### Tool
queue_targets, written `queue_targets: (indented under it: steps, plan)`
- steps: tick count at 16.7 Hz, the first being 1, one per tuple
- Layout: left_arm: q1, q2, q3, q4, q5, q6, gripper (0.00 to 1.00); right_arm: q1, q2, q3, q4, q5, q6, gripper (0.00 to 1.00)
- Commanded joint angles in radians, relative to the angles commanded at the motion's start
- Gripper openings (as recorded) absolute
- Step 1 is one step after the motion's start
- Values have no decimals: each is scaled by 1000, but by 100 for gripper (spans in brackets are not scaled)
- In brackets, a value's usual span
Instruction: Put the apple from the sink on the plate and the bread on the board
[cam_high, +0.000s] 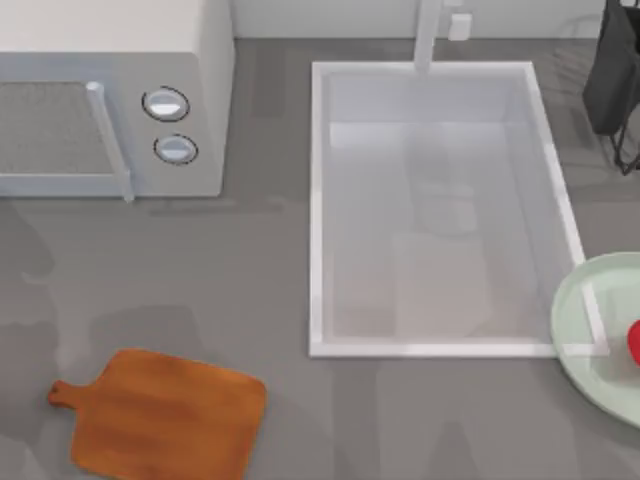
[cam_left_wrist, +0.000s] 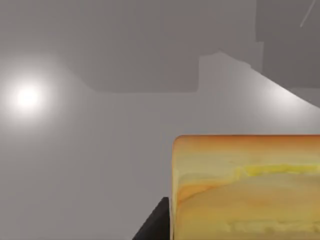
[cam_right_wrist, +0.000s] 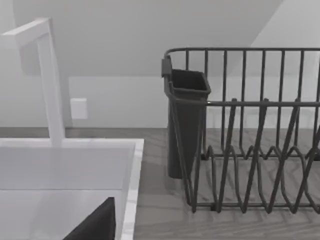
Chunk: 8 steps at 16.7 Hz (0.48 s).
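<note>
The bread (cam_left_wrist: 245, 187) sits right against my left wrist camera, apparently carried; my fingers' grip I cannot tell. The board (cam_high: 165, 415) lies bare near the table's front left corner. The apple (cam_high: 634, 343) rests on the plate (cam_high: 580, 330) at the right edge, beside the emptied sink (cam_high: 318, 200).

The left gripper (cam_left_wrist: 152, 226) grips the bread (cam_left_wrist: 245, 190), one dark finger (cam_left_wrist: 156, 220) flat against its side close to the wrist camera, while the right gripper (cam_right_wrist: 95, 223) shows a dark edge.
</note>
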Motion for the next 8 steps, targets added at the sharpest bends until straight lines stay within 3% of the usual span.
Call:
queue_targets:
  steps: [8]
  plan:
    - [-23, 1, -7, -3, -2, -49, 0, 0, 0, 0, 0, 0, 0, 100]
